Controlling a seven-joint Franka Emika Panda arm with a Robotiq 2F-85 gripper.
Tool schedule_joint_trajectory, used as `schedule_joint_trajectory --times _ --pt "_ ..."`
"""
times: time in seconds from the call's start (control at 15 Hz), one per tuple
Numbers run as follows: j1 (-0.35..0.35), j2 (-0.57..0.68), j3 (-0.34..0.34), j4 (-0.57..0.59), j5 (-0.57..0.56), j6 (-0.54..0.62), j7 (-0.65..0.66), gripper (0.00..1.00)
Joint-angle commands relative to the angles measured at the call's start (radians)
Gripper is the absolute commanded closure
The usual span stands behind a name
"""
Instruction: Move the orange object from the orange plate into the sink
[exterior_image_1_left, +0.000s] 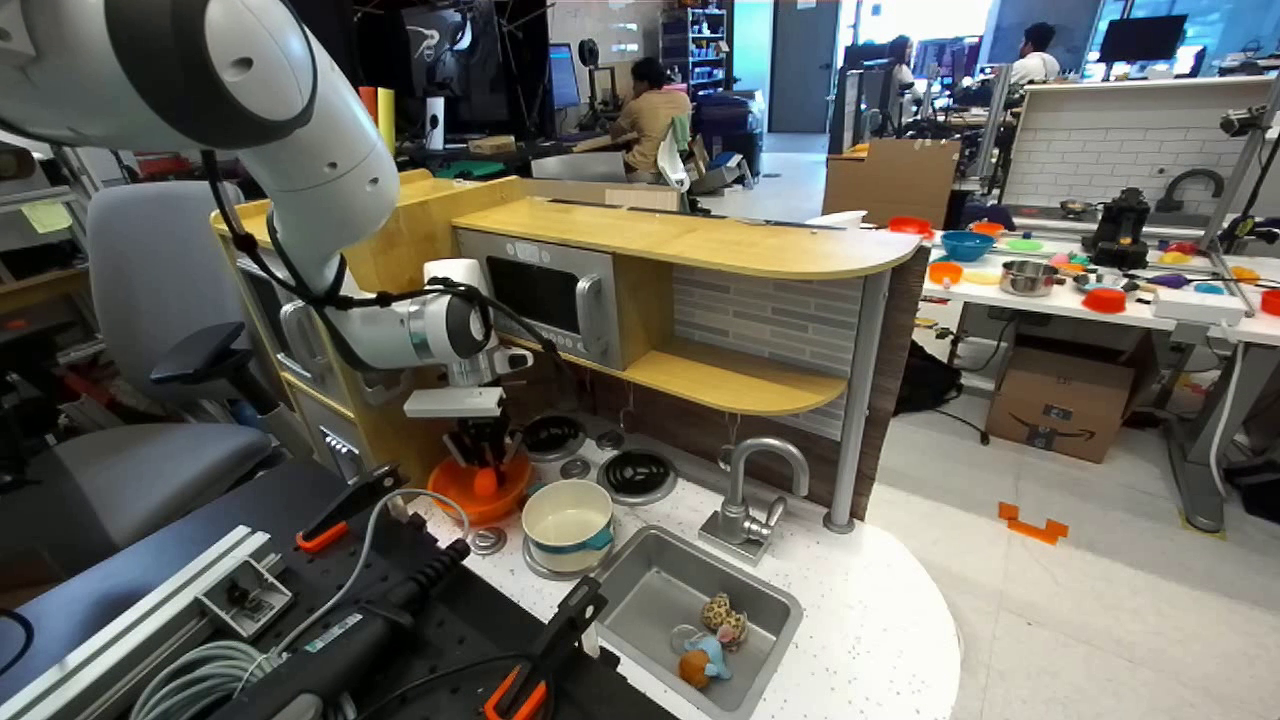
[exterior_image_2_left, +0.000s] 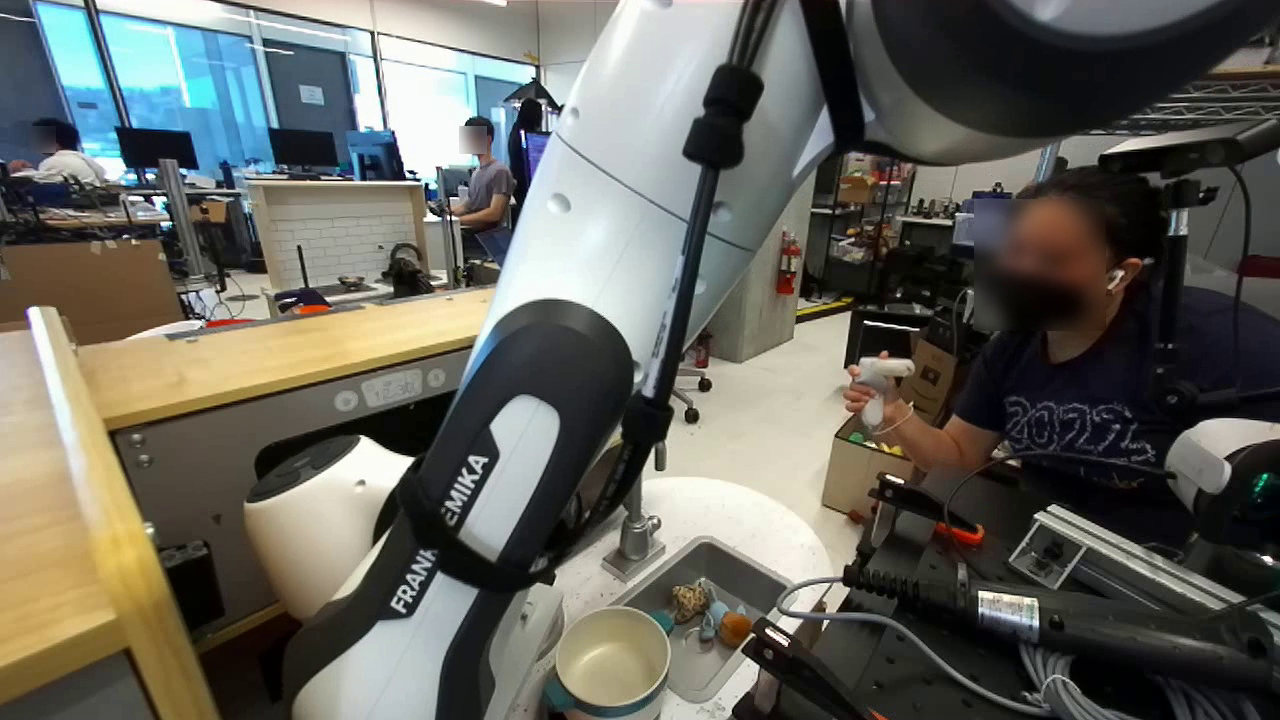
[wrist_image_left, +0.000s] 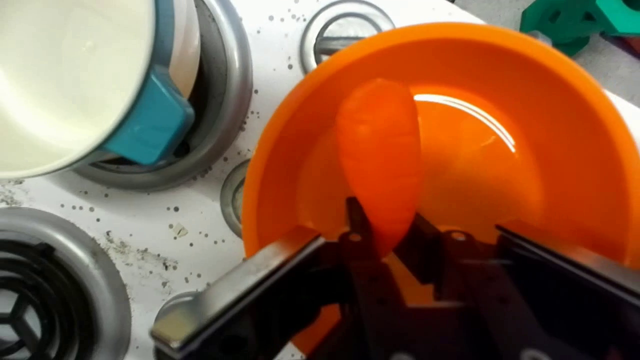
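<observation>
The orange object (wrist_image_left: 380, 145) is a smooth, carrot-like piece that tapers to a narrow end. My gripper (wrist_image_left: 386, 220) is shut on that narrow end, with a dark finger on each side. The object is in or just over the orange plate (wrist_image_left: 575, 110), a round shallow dish; I cannot tell whether it touches the bottom. In an exterior view the orange object (exterior_image_1_left: 486, 482) hangs below the gripper (exterior_image_1_left: 487, 455) at the orange plate (exterior_image_1_left: 450, 497). The grey sink (exterior_image_1_left: 640, 600) with its arched faucet also shows in an exterior view (exterior_image_2_left: 700, 660), where the arm hides gripper and plate.
A cream pot (exterior_image_1_left: 567, 515) with teal handles stands on a burner between plate and sink. Small toys (exterior_image_1_left: 705, 655) lie in the sink. The microwave shelf (exterior_image_1_left: 560, 300) overhangs the counter behind the gripper. The faucet (exterior_image_1_left: 740, 500) rises behind the sink. Black clamps (exterior_image_1_left: 560, 640) edge the counter.
</observation>
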Motion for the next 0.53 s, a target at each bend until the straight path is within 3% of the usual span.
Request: schedule_joint_trajectory --times 0.0,0.47 --pt "-0.012 -0.135 0.003 -0.119 0.037 -0.005 0.05 0.96" --pt "-0.023 -0.381 -0.003 -0.413 0.031 0.042 0.088 0.96"
